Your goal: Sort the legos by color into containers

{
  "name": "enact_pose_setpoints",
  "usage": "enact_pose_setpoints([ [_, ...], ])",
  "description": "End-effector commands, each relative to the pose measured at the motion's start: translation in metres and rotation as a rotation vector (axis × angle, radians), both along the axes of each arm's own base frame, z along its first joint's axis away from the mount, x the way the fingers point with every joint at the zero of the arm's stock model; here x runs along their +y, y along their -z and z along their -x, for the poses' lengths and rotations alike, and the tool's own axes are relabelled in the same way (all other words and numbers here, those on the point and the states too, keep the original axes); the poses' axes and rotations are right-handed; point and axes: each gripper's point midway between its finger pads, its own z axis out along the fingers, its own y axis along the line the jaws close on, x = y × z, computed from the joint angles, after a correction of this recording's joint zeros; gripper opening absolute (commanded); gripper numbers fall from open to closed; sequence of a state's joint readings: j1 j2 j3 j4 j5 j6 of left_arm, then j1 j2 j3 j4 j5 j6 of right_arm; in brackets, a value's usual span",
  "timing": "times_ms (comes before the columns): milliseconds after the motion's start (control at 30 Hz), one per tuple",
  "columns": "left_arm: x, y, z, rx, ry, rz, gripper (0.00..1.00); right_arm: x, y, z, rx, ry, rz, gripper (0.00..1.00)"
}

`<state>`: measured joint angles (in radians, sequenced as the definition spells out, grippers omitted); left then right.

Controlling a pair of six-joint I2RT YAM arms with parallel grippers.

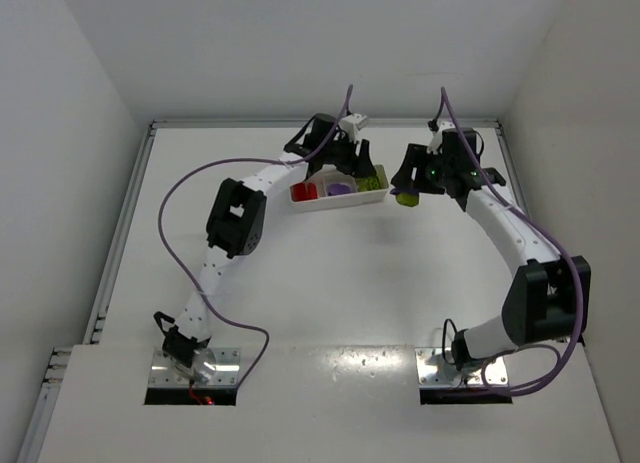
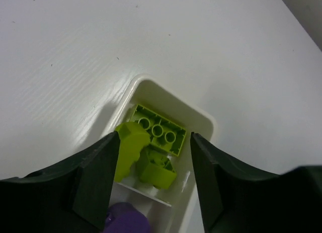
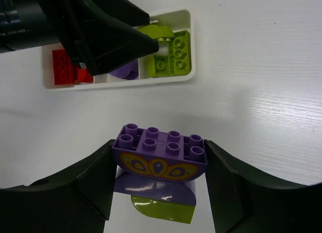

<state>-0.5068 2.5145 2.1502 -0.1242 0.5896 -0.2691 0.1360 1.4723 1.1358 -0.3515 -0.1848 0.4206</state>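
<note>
Since both wrist cams land on the same corner of the table, here's the rundown. My right gripper [image 3: 160, 160] is pinching a multicolour clump [image 3: 160, 178]. It has a purple 2x4 brick [image 3: 161, 147] with a printed pattern on its side at the top, a plain purple piece [image 3: 151, 186] under that, and a yellow-green piece [image 3: 162, 209] at the bottom. My fingers [image 3: 75, 187] press on the two short ends of the purple 2x4 brick. So its long axis runs straight across from one finger to the other, and its studs face up the picture, toward the tray. From the overhead cam the clump sits just beside the tray's right end, not touching it. It's clear of the table.

The white three-compartment tray [image 3: 121, 83] lies with its long axis running left to right across the table, its right end angled a little farther from my bases. Red bricks [image 3: 63, 72] are in the left compartment, a purple one [image 3: 123, 71] is in the middle, and yellow-green bricks [image 2: 158, 132] are in the right.

My left gripper [image 2: 153, 142] is spread wide right over that yellow-green compartment, with the bricks showing between its jaws. One jaw looks very close to a curved green piece [image 2: 130, 145], but I can't tell whether it touches.
</note>
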Motion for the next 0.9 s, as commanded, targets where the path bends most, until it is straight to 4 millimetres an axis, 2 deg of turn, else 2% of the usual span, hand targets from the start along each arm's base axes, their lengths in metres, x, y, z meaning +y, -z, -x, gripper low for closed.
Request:
enact_pose_setpoints([
  [0, -0.009, -0.013, -0.003, -0.062, 0.008, 0.006, 0.68, 0.004, -0.026, -0.019, -0.061, 0.013, -0.063, 0.0],
  [67, -0.009, -0.009, -0.001, -0.051, 0.016, 0.004, 0.73, 0.001, -0.026, -0.02, -0.056, 0.033, -0.076, 0.0],
  [167, -0.011, -0.044, 0.014, -0.093, 0.08, 0.052, 0.73, -0.005, -0.024, -0.026, -0.04, 0.07, -0.109, 0.0],
  [200, -0.009, -0.036, 0.024, -0.088, 0.084, 0.077, 0.73, -0.003, -0.022, -0.028, -0.032, 0.086, -0.129, 0.0],
  [233, 0.0, -0.086, 0.033, -0.164, 0.088, 0.147, 0.73, -0.007, -0.022, -0.029, -0.028, 0.105, -0.14, 0.0],
  [300, 0.005, -0.122, 0.053, -0.254, 0.104, 0.242, 0.73, -0.01, -0.021, -0.032, -0.02, 0.13, -0.16, 0.0],
  [333, 0.015, -0.113, 0.068, -0.193, 0.12, 0.252, 0.73, -0.01, -0.017, -0.034, -0.001, 0.159, -0.18, 0.0],
  [367, 0.023, -0.138, 0.078, -0.204, 0.133, 0.283, 0.73, -0.014, -0.021, -0.038, -0.017, 0.18, -0.198, 0.0],
  [400, 0.024, -0.135, 0.091, -0.123, 0.14, 0.318, 0.73, -0.016, -0.024, -0.041, -0.017, 0.211, -0.229, 0.0],
  [467, 0.037, -0.143, 0.107, -0.047, 0.167, 0.383, 0.73, -0.018, -0.022, -0.045, -0.01, 0.248, -0.249, 0.0],
  [500, 0.039, -0.165, 0.117, -0.082, 0.19, 0.442, 0.74, -0.017, -0.026, -0.047, -0.018, 0.271, -0.25, 0.0],
  [533, 0.042, -0.153, 0.13, 0.033, 0.176, 0.471, 0.75, -0.016, -0.026, -0.051, -0.014, 0.304, -0.264, 0.0],
  [567, 0.044, -0.156, 0.135, 0.051, 0.165, 0.494, 0.75, -0.017, -0.034, -0.055, -0.028, 0.341, -0.258, 0.0],
  [600, 0.048, -0.168, 0.141, 0.045, 0.154, 0.523, 0.76, -0.02, -0.033, -0.057, -0.014, 0.375, -0.262, 0.0],
  [633, 0.047, -0.165, 0.149, 0.066, 0.147, 0.543, 0.78, -0.017, -0.032, -0.059, 0.006, 0.413, -0.279, 0.0],
  [733, 0.042, -0.171, 0.154, 0.052, 0.101, 0.54, 0.79, -0.021, -0.041, -0.064, 0.017, 0.507, -0.294, 0.0],
  [767, 0.037, -0.171, 0.156, 0.028, 0.095, 0.525, 0.79, -0.016, -0.04, -0.065, 0.036, 0.53, -0.32, 0.0],
  [800, 0.039, -0.168, 0.146, 0.017, 0.039, 0.515, 0.79, -0.011, -0.045, -0.066, 0.031, 0.529, -0.337, 0.0],
  [833, 0.036, -0.167, 0.149, 0.022, 0.027, 0.504, 0.79, -0.01, -0.046, -0.067, 0.035, 0.541, -0.353, 0.0],
  [867, 0.037, -0.172, 0.141, -0.003, -0.008, 0.508, 0.79, -0.004, -0.046, -0.066, 0.039, 0.534, -0.36, 0.0],
])
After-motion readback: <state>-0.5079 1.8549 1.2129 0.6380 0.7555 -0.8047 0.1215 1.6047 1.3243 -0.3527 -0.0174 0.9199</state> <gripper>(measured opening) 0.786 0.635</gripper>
